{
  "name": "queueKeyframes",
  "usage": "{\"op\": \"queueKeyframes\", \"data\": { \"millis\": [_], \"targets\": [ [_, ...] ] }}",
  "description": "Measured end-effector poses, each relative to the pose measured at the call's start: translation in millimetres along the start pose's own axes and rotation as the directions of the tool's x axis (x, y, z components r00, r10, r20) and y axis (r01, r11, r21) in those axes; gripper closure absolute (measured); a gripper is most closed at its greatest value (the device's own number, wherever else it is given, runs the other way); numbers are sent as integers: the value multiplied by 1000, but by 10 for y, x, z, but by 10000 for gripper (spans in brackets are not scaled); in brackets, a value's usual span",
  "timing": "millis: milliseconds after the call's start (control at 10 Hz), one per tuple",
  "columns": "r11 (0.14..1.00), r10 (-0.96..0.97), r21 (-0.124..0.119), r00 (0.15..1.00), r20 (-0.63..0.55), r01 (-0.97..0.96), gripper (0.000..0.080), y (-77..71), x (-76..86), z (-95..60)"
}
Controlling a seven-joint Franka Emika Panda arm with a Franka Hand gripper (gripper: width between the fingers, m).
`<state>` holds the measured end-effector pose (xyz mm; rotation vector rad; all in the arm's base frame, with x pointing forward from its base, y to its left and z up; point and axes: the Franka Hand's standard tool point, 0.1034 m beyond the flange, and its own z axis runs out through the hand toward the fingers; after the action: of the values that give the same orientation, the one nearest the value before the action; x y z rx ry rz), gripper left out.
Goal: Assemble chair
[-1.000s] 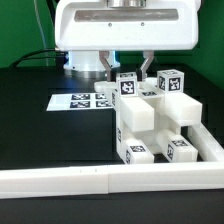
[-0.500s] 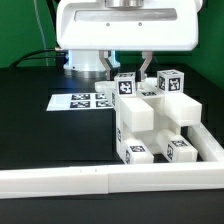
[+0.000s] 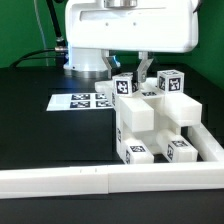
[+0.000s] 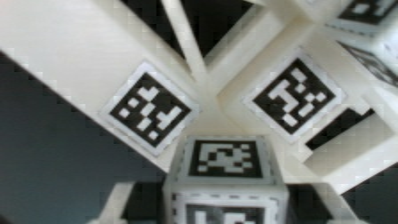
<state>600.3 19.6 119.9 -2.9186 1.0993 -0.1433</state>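
Exterior view: we see the arm's housing in about the same place as a second ago. The gripper sits directly above the chair, jaws drawn narrow, pinching its tagged upright post. The chair rests against the border rail, beside the marker board.

Wrist view: we see tagged post faces close up, blurred. We judge the post is being seated or turned.

The arm's white wrist block fills the exterior view's upper centre; beneath it the gripper points down, jaws partly open.
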Motion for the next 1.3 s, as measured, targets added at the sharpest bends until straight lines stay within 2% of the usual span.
{"op": "queueKeyframes", "data": {
  "millis": [400, 700, 1000, 1300],
  "targets": [
    [974, 227, 5, 974, 5, -227, 515, -8, -6, -1],
    [916, 401, 7, 916, 11, -401, 515, -19, -15, -1],
    [847, 531, 9, 847, 19, -531, 515, -34, -29, 0],
    [744, 668, 9, 744, 30, -668, 515, -54, -46, -1]
  ]
}}
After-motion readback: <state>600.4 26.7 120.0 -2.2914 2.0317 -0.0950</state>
